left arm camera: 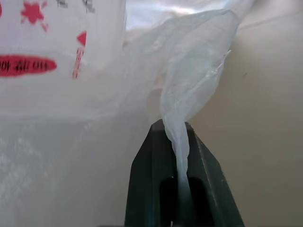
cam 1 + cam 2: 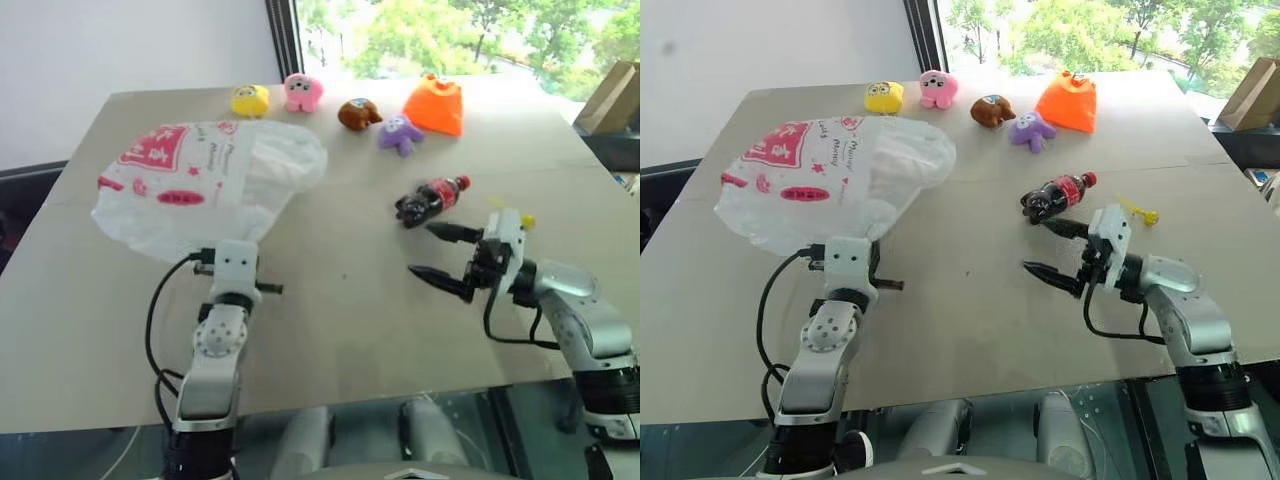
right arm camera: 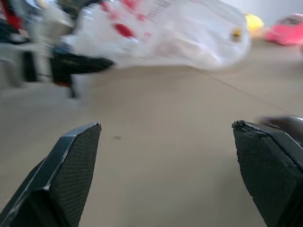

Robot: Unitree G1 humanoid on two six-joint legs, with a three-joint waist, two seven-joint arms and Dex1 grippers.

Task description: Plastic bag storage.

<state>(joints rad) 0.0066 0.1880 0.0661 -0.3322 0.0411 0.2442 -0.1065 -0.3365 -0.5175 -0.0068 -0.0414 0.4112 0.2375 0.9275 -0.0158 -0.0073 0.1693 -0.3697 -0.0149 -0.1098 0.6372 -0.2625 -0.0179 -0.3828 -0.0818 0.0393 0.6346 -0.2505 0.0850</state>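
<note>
The plastic bag (image 2: 205, 185), thin translucent white with red print, lies puffed up on the left half of the table (image 2: 330, 330). My left gripper (image 1: 176, 137) sits at the bag's near edge and is shut on a twisted strip of the film, which runs down between its two fingers in the left wrist view. My right gripper (image 2: 438, 252) hovers over bare table to the right, its jaws wide open with nothing between them, pointing toward the bag. From the right wrist view the plastic bag (image 3: 175, 33) lies ahead across open table.
A small cola bottle (image 2: 432, 198) lies just beyond my right gripper. Along the far edge sit a yellow toy (image 2: 249, 100), a pink toy (image 2: 302, 92), a brown toy (image 2: 357, 114), a purple toy (image 2: 399, 133) and an orange pouch-shaped toy (image 2: 437, 106). A tiny yellow item (image 2: 1143, 213) lies right of the bottle.
</note>
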